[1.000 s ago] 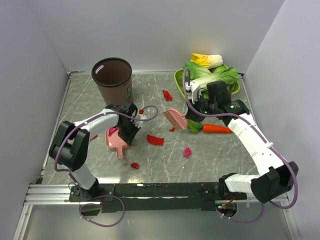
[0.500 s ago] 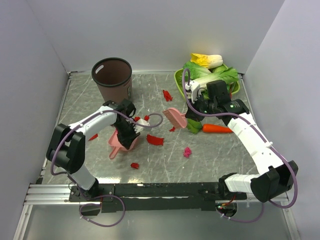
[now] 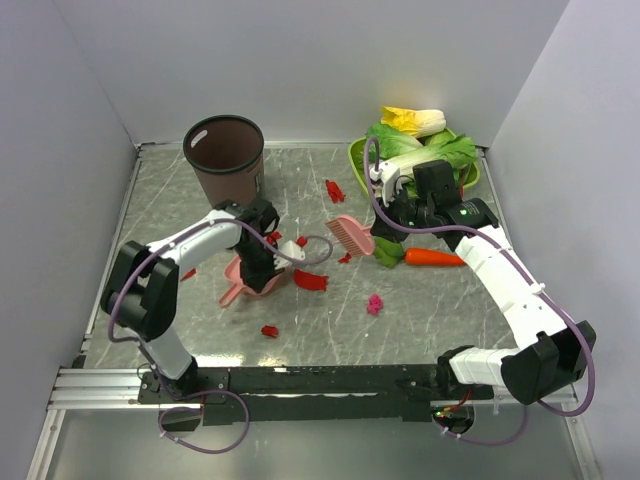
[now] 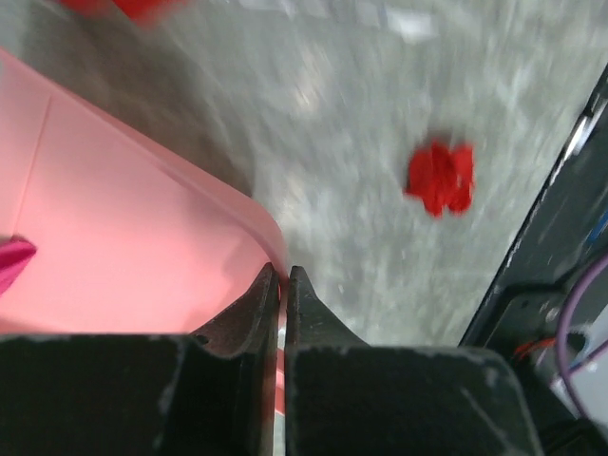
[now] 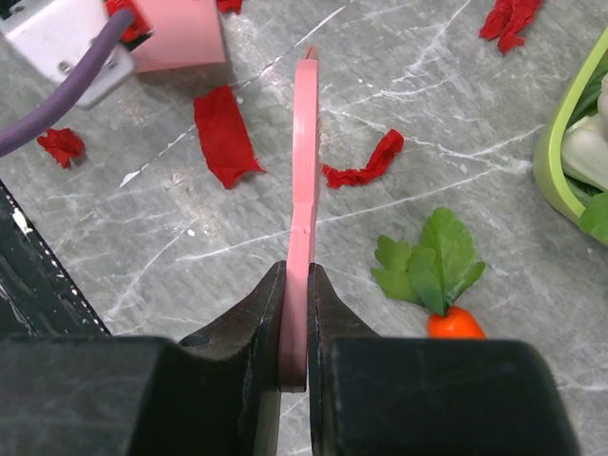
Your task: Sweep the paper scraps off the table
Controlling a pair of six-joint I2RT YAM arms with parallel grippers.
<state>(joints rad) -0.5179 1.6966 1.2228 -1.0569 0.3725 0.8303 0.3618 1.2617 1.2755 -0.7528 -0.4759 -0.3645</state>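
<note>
Paper scraps are thin crumpled bits, likely near weightless and soft, so they should skid or flutter rather than roll. No point pinching them. Better to push them flat along the table with the brush and into the dustpan.

They're scattered mid-frame in the top view: biggest red one just right of the pan, a magenta one right of centre, a red one lower centre, more toward the upper middle. One magenta bit already sits in the pan at the left edge of my left wrist view.

My left gripper is pressed almost together, pinching the pan's rim. My right gripper is clamped on the brush handle, with the bristle end toward the upper frame and a carrot at lower right.

Versus a second ago, the pan has swung so its handle points lower left, and it has slid right toward the big red scrap. The right arm and brush haven't moved.
</note>
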